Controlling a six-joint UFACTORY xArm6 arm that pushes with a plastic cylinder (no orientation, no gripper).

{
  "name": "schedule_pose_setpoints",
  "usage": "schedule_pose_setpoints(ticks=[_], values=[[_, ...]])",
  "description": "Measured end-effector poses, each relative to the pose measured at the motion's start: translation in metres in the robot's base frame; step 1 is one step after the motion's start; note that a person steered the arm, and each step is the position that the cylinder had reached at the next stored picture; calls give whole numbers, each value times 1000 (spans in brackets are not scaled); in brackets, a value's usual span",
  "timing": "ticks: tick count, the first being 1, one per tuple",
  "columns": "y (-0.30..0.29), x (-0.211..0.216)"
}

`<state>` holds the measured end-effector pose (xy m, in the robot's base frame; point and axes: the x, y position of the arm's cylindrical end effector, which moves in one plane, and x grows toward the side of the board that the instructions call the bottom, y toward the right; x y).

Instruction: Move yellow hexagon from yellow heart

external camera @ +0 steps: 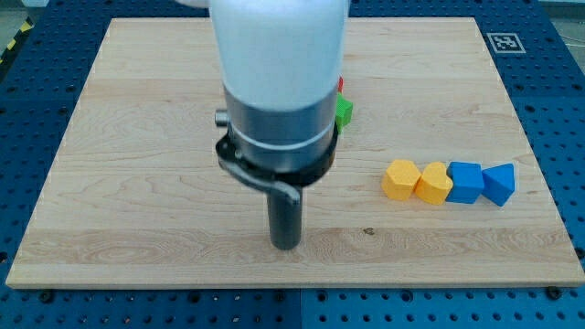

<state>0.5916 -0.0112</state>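
A wooden board (137,183) is being shown lying on a blue perforated table (37,91). A little left of the board's middle, the arm (279,82) is being seen as a wide white and grey cylinder, from which a dark rod (284,215) is being held down. My tip (285,245) is being rested on bare wood near the view's bottom, well apart from every block, with nothing being touched by it. No fingers are being carried, so nothing is being held.

Just right of the arm, a green block (344,111) and a sliver of a red block (340,84) above it are being partly hidden by the cylinder; their shapes cannot be told.

Farther right, four blocks are being shown in a close row. The yellow hexagon (400,179) is being seen at the row's left end, and the yellow heart (434,183) is being pressed against its right side. Next, a blue block (465,182) is being touched by the heart, and a blue triangular block (499,183) is being shown at the right end. A black-and-white marker (505,42) is being shown at the top right corner.
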Motion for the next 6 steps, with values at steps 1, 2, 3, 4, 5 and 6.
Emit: schedule_pose_setpoints(ticks=[1, 2, 3, 4, 5, 6], values=[[17, 9], [43, 9], [69, 7], [89, 10], [105, 12], [115, -8]])
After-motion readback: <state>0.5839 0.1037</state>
